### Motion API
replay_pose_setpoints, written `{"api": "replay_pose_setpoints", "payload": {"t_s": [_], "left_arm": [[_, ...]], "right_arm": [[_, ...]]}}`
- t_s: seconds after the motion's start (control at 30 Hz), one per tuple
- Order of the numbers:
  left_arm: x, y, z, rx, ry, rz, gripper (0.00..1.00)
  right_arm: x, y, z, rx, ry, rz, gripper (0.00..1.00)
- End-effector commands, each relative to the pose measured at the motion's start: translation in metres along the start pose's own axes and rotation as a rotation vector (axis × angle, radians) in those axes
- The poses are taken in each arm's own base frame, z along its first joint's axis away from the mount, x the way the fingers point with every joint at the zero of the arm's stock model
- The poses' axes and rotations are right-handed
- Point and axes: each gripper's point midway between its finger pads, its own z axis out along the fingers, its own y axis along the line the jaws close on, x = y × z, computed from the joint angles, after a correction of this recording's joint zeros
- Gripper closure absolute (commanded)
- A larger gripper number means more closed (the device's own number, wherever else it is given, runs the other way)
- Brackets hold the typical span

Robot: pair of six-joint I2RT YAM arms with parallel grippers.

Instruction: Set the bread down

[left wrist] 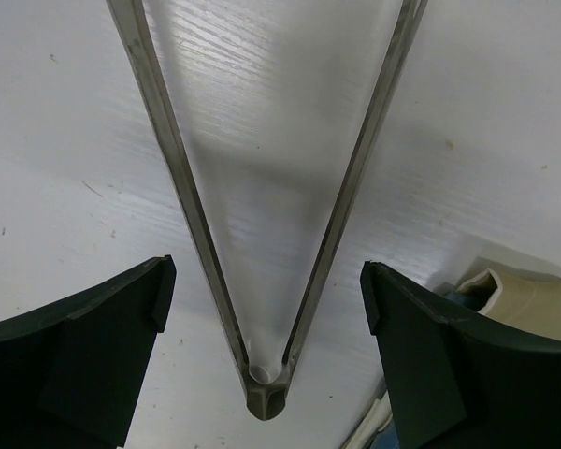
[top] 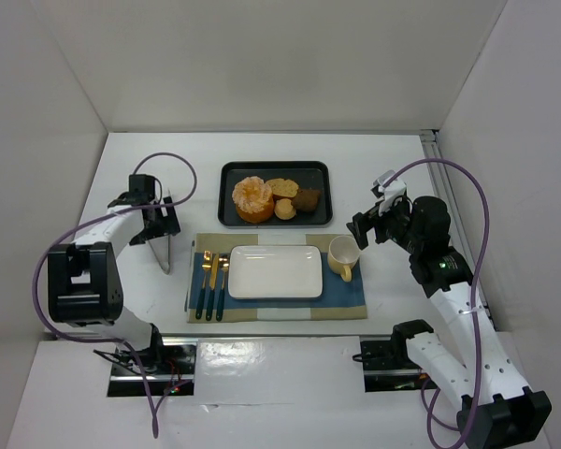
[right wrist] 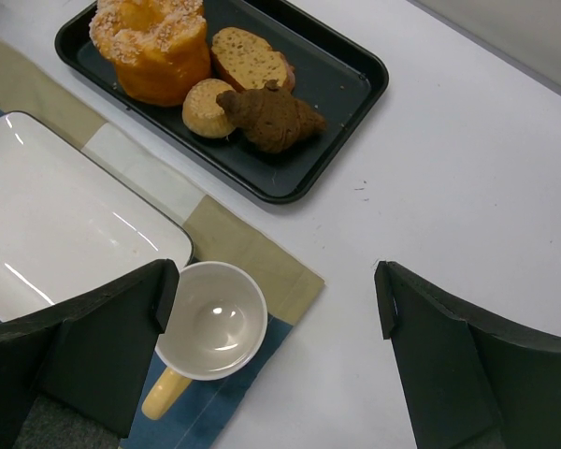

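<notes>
The bread is a small round golden bun at the near edge of the black tray, seen closer in the right wrist view as bread on the tray. My right gripper hangs open above the mat's right end, holding nothing, and shows from above as the right gripper. My left gripper is open astride metal tongs that lie on the table, its fingers clear of both arms. From above, the left gripper sits left of the mat over the tongs.
On the tray lie an orange ruffled pastry, an oval slice and a brown croissant. A white plate, a yellow cup and cutlery sit on the blue and tan mat. White walls enclose the table.
</notes>
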Motion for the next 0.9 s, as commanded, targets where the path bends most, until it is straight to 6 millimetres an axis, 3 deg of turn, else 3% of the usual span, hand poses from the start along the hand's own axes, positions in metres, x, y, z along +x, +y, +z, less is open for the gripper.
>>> {"api": "replay_pose_setpoints", "payload": {"t_s": [0.0,0.67,0.87], "left_arm": [[0.001,-0.003,0.008,0.018,0.028,0.009,0.0],[0.004,0.001,0.034,0.02,0.104,0.002,0.0],[0.01,-0.002,0.04,0.032,0.138,0.005,0.09]], "right_arm": [[-0.012,-0.002,-0.005,0.011,-0.031,-0.01,0.0],[-0.012,0.0,-0.005,0.002,-0.033,-0.011,0.0],[-0.012,0.0,-0.005,0.002,-0.033,-0.011,0.0]]}}
